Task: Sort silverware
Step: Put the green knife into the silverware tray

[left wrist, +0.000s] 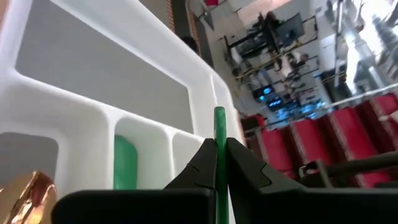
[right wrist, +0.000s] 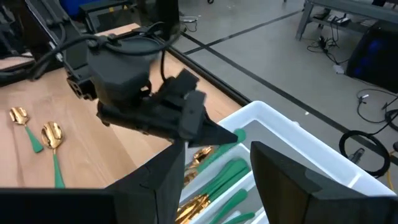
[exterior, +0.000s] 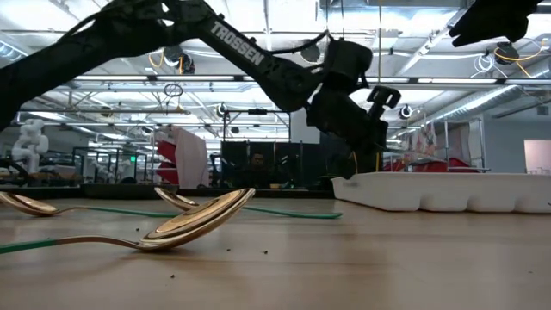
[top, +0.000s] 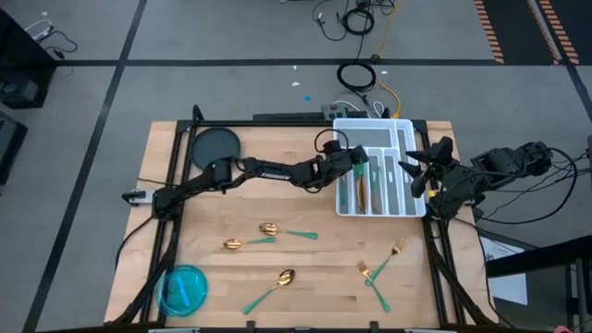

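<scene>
Your wooden worktop [top: 305, 277] carries a white divided tray [top: 404, 205] at its far right corner, a dark round disc [top: 214, 146] at the far left corner and a blue round dish [top: 183, 289] at the near left corner. Three spoons [top: 268, 228] lie mid-worktop; two forks [top: 377, 268] lie near the right edge.

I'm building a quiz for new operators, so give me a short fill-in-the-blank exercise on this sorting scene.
1. The left claw is shut on a piece of silverware with a slim ____ handle.
2. The left claw hangs over the white ____.
3. On the bare wood lie three spoons and two ____.
4. The right claw, at the tray's right edge, is ____.

Missing words: green; tray; forks; open
</scene>
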Available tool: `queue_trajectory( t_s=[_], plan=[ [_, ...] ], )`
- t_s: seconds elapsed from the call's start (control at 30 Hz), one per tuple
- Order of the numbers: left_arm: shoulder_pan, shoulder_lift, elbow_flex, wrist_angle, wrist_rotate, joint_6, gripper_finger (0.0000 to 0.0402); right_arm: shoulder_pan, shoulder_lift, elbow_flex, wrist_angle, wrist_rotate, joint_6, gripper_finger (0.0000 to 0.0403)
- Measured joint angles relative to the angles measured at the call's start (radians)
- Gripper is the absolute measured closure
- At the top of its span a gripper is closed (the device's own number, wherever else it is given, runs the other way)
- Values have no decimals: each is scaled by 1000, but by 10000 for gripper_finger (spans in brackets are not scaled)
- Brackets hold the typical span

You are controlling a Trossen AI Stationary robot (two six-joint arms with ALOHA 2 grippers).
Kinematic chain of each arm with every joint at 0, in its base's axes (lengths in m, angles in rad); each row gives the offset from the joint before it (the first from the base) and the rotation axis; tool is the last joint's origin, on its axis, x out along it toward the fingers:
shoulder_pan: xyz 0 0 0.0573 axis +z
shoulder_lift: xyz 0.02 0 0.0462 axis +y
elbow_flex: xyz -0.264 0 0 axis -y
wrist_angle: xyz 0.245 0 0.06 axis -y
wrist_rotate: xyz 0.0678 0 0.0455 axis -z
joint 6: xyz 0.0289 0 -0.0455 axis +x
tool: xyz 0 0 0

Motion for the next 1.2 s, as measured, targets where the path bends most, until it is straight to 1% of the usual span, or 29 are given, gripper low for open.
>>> queue_trajectory(
  t_s=[0.13, 0.3, 0.43, 0.53, 0.73, 0.97, 1.1, 1.2],
  plan=[
    [-2, 19, 71, -115, 29, 17, 384, 0, 0, 0, 5, -5, 0, 227],
    [-1, 20, 80, -119, 47, 38, 384, 0, 0, 0, 4, -4, -8, 227],
    [-11, 20, 82, -179, 55, -15, 384, 0, 0, 0, 5, 13, -8, 227],
    [-12, 20, 83, -174, 55, -13, 384, 0, 0, 0, 4, 14, -8, 227],
    [-5, 25, 170, -210, 83, 85, 384, 0, 0, 0, 4, 18, -22, 227],
    [-5, 26, 171, -231, 88, 159, 384, 0, 0, 0, 4, 21, -34, 227],
    [-5, 26, 171, -234, 83, 107, 384, 0, 0, 0, 4, 21, -34, 227],
    [-5, 26, 185, -243, 63, 105, 384, 0, 0, 0, 3, 21, -34, 227]
  ],
)
